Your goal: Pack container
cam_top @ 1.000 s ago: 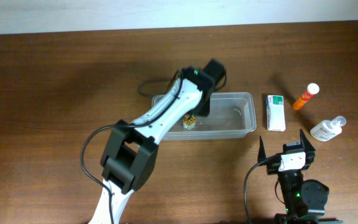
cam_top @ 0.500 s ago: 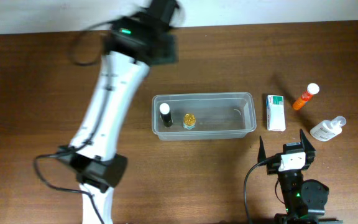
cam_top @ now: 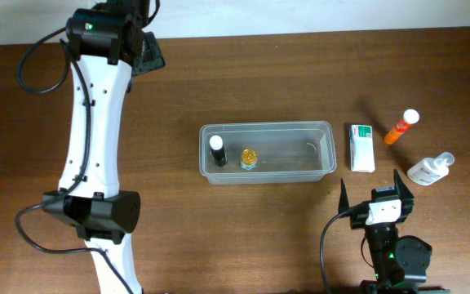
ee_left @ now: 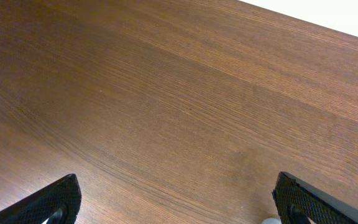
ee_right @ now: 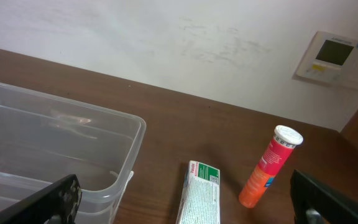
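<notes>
Overhead view: a brown wood-grain table (cam_top: 300, 73) fills the scene, with a strip of white wall (cam_top: 300, 15) along its far edge. The container (cam_top: 326, 152), a clear shallow tub, lies lengthwise at the middle of the table. At its left end stand a small dark bottle (cam_top: 217, 151) with a white cap and, just beside it, a small jar (cam_top: 249, 158) with yellow contents; the right half holds nothing. To the right of the tub, apart from it, lie a green-and-white box (cam_top: 361, 148), an orange tube (cam_top: 401, 126) with a white cap, and a clear bottle (cam_top: 430, 169). The left arm (cam_top: 96, 122) reaches to the far left corner, well away from the tub. The right gripper (cam_top: 371, 189) sits at the near edge, jaws spread, nothing in them.

Left wrist view: only bare wood below, a sliver of white wall in the top right corner. The left gripper (ee_left: 176, 199) has its fingertips (ee_left: 55, 202) at the two bottom corners, wide apart and empty.

Right wrist view: the tub's right end stands at the left, its rim rounded at the corner. Beyond it lie the box and the upright-tilted orange tube. A thermostat panel (ee_right: 331, 53) hangs on the white wall behind.
</notes>
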Controlling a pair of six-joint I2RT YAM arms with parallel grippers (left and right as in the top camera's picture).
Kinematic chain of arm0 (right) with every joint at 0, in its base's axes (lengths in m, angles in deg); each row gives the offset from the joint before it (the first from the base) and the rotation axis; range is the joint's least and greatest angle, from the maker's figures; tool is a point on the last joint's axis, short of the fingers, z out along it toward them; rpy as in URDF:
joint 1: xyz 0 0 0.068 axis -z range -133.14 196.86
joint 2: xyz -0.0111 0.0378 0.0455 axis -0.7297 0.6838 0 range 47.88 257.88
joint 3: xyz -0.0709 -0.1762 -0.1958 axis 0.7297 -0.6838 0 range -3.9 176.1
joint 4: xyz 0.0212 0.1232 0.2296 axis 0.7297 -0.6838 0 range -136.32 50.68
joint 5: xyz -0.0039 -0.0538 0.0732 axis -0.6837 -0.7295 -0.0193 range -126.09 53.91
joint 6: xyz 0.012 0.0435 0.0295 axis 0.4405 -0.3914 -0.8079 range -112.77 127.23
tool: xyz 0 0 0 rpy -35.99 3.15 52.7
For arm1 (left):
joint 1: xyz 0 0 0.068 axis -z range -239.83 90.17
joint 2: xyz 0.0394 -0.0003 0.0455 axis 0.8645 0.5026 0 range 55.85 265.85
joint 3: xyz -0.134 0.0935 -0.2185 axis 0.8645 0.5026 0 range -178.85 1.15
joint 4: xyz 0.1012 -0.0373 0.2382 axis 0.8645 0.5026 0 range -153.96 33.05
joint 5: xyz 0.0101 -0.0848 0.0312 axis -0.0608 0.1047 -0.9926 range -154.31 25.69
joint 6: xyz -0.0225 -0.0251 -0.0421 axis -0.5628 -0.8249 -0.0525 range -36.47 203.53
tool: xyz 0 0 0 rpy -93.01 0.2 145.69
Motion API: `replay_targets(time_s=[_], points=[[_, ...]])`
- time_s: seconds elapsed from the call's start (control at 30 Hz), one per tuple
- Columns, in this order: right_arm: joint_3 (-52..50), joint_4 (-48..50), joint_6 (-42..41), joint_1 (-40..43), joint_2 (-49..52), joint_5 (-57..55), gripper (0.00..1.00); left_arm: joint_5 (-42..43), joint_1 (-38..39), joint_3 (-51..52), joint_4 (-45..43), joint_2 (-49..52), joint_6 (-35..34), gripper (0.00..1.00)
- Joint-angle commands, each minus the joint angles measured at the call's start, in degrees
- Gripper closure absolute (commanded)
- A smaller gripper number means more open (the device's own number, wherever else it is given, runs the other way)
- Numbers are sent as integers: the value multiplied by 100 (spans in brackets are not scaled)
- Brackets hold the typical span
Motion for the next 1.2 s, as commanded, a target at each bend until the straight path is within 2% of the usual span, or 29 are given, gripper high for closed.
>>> replay_targets(time_s=[0.0, 0.63, 0.9, 1.07, 1.17], points=[[-42, -7, 20, -9, -52, 90, 2, -122, -37, -35, 9, -44, 96, 1], [-42, 9, 15, -9, -52, 146, 2, -122, -35, -35, 9, -44, 96, 1], [-42, 243, -4, -9, -52, 1661, 2, -122, -35, -35, 9, -44, 94, 1], [-42, 184, -11, -11, -50, 1659, 2, -122, -35, -35, 9, -44, 96, 1], [24, 258, -479, -7, -50, 1648, 2, -122, -35, -35, 9, -44, 96, 1]])
